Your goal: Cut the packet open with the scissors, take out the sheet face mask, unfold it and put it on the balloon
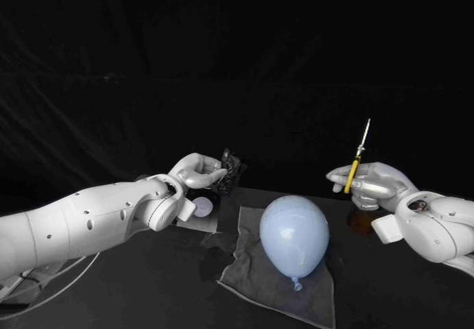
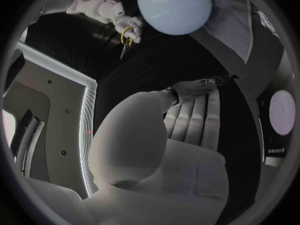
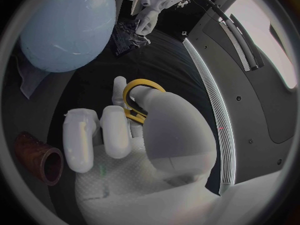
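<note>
Two silver robot hands raised over a black table (image 1: 118, 301), one holding a packet, the other scissors

The left hand (image 1: 198, 170) is clamped on a dark crinkled packet (image 1: 232, 171), held upright above the table. The right hand (image 1: 380, 185) grips yellow-handled scissors (image 1: 359, 154) by the loops; their long axis stands nearly vertical, thin silver blades pointing up and tipped slightly to the robot's right. Between the hands, a pale blue oval balloon (image 1: 294, 234) lies on a grey cloth (image 1: 252, 277), its long axis running away from the robot, knot end nearest. A brown cylinder (image 1: 360, 223) sits below the right hand
</note>
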Robot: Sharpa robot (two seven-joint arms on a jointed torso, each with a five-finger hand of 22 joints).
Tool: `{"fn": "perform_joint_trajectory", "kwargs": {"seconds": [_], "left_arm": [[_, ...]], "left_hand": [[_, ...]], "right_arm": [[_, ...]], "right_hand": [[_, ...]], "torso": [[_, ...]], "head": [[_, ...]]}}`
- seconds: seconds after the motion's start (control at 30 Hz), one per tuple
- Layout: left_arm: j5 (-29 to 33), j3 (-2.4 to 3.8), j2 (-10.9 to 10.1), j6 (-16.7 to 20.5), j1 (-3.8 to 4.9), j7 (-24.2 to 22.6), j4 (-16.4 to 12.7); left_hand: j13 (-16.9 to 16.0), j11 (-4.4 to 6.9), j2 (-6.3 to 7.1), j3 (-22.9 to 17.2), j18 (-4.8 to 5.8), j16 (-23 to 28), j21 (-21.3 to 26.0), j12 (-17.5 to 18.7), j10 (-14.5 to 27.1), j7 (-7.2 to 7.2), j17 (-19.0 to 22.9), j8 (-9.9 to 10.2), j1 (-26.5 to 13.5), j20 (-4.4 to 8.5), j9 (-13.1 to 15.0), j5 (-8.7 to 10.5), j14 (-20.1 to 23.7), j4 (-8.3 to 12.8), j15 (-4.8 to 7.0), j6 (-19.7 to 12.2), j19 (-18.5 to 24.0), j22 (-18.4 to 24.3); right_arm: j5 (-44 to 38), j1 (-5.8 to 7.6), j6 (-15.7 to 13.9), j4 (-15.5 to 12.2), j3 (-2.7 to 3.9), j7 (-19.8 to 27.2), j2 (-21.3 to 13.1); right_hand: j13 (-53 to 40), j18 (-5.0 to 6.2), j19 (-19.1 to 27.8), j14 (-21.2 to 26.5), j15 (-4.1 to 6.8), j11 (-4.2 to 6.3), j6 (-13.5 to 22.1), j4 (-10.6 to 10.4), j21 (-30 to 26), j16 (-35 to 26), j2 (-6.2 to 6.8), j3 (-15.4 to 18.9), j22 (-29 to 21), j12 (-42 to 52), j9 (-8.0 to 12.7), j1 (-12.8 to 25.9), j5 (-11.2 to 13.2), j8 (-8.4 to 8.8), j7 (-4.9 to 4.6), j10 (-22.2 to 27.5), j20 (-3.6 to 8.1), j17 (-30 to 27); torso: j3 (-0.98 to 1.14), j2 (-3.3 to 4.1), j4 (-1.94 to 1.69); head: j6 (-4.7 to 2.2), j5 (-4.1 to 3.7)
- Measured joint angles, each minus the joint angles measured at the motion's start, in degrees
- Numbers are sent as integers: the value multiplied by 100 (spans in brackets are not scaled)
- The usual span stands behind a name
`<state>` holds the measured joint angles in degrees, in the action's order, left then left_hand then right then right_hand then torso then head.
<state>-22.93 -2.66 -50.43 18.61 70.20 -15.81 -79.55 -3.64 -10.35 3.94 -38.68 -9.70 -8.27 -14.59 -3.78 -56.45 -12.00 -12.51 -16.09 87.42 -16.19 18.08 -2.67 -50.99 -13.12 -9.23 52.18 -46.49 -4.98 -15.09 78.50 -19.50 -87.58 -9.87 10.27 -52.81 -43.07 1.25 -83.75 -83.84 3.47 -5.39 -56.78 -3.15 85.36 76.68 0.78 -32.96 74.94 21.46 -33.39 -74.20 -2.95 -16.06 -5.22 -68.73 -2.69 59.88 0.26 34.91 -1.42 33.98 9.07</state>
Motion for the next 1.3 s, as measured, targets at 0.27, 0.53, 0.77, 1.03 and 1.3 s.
{"fn": "perform_joint_trajectory", "kwargs": {"seconds": [0.27, 0.53, 0.77, 1.03, 1.3], "left_arm": [[2284, 54, 140, -396, -123, -549, -21], [3334, 376, 446, -930, -345, -960, 156], [3663, 611, 694, -1319, -516, -1139, 125], [3816, 664, 777, -1695, -552, -1174, -68], [3879, 687, 833, -1936, -556, -1166, -198]], "left_hand": [[4, -19, -42, -50, 3, 1, -44, 0, -19, -51, -1, -1, -73, 53, 12, 2, -74, 61, 11, -51, -155, 0], [6, -20, -85, -70, 7, 1, -44, 0, -19, -30, 12, -1, -91, 81, 36, 3, -83, 185, 2, -113, -227, 12], [5, -52, -137, -93, -3, 1, -44, 0, 13, -68, 35, 0, -85, 82, 35, 5, -83, 271, 2, -156, -227, 40], [5, -72, -184, -109, -21, 30, -44, 0, 34, -79, 47, 1, -119, 93, 31, 17, -83, 318, 2, -187, -278, 46], [5, -51, -200, -124, -20, 52, -44, 0, 56, -96, 59, 4, -131, 104, 33, 5, -82, 365, 1, -210, -349, 52]], "right_arm": [[136, -31, -78, 88, 0, 99, 66], [385, -80, -174, 109, 0, 255, 177], [656, -122, -286, 188, 0, 384, 304], [903, -152, -379, 218, 0, 544, 402], [1068, -178, -351, 171, 0, 632, 417]], "right_hand": [[537, 0, -6, -8, -8, 0, -3, 8, -94, -85, -1, -8, -4, 0, 0, -1, 0, 19, 3, 0, 6, -131], [615, 0, -6, -9, -9, 0, -12, 8, -122, -89, -2, -8, -2, 0, 2, -2, 0, 59, 12, 0, 6, -136], [1191, 0, -6, -9, -10, 0, -34, 8, -161, -138, -5, -8, 0, -362, 4, -14, 0, 170, -9, 0, 4, -180], [1617, 0, -26, -29, -31, 8, -8, 25, -189, -179, -13, -23, 1, -967, 1, -22, -2, 268, -42, -40, -20, -197], [2146, -1, -25, -28, -112, -8, 11, 47, -216, -179, -19, -49, -2, -1587, 8, -15, -2, 350, -118, -136, -104, -205]], "torso": [[-3, 0, 1], [-4, -4, -2], [-5, 5, -2], [9, 1, 1], [12, -1, 6]], "head": [[-270, -336], [-444, -635], [-531, -887], [-567, -1128], [-565, -1389]]}}
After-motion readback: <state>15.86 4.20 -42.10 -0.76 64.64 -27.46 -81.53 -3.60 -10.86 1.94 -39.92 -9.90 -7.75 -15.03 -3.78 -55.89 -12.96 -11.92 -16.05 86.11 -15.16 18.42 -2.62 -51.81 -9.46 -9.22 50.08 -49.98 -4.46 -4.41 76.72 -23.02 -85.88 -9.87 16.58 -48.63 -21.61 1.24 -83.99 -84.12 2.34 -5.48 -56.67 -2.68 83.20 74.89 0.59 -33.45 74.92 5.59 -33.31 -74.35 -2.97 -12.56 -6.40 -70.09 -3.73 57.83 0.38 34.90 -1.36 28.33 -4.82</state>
